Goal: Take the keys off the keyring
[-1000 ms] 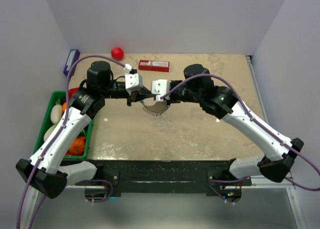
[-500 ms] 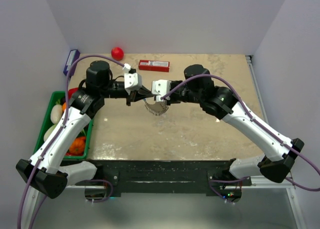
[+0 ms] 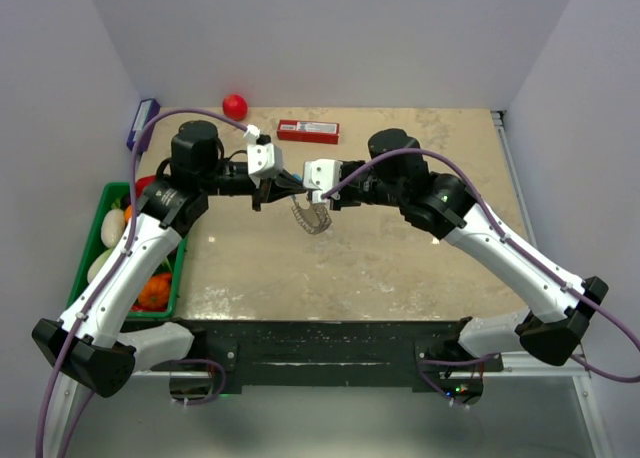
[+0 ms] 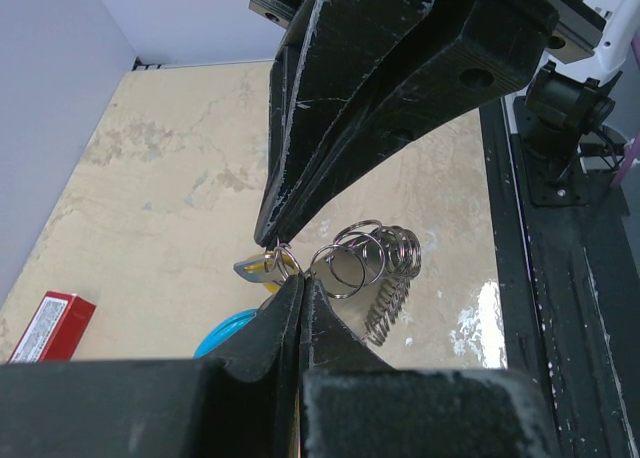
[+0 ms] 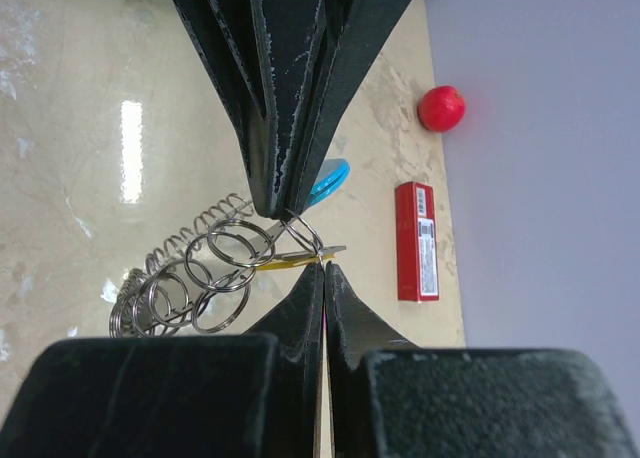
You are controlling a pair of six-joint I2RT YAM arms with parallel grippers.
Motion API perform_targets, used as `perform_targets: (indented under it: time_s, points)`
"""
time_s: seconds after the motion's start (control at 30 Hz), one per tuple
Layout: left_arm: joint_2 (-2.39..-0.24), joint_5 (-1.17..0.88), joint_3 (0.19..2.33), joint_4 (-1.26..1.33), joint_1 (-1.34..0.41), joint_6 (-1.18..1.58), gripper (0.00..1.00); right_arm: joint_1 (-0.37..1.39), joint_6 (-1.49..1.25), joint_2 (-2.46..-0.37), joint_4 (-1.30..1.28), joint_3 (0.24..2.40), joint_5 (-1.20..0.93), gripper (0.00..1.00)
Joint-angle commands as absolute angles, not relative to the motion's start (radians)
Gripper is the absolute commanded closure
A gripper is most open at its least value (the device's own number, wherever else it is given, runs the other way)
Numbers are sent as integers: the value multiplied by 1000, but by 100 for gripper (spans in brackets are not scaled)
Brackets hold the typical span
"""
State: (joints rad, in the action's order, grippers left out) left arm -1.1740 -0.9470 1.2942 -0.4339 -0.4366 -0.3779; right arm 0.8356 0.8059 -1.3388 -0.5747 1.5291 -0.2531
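Key: one small brass-yellow key [image 5: 288, 262], lifted clear of the table [image 3: 400, 268] at the spot where the two sets of fingertips meet; it is not yet off its small end ring.
Keyring: the keyring [image 5: 215, 263] hangs from that same spot, its silvery rings and coil trailing down, its blue segment [image 5: 330, 181] behind the tips.
Left gripper: the left gripper [image 4: 300, 288] is pressed together, apparently pinching the end ring.
Right gripper: the right gripper [image 5: 323, 273] is also clamped tight, its tips seemingly nipping a wire ring of the keyring, with the key behind them.
Just changed: a second ago the overhead view showed the hanging links fanned out wide. Now they are drawn into a narrower bunch, while both wrists sit almost where they were.
Meaning: the rings are probably being turned or tugged at the pinch point, but key and ring remain joined, so the removal is underway and not done.
Surroundings: a red box [image 3: 308, 130] and a red ball [image 3: 234, 105] lie well apart at the far wall.
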Motion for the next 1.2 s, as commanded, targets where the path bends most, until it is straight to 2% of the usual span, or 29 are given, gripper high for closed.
perform_targets:
  time_s: [0.0,1.17]
  points:
    - [-1157,-983,1328,-382,-430,-359,100,833,810,-1299,-531,1529,-239,100]
    - [-1166,-1012,1333,-377,-420,-342,100,831,805,-1304,-551,1574,-250,100]
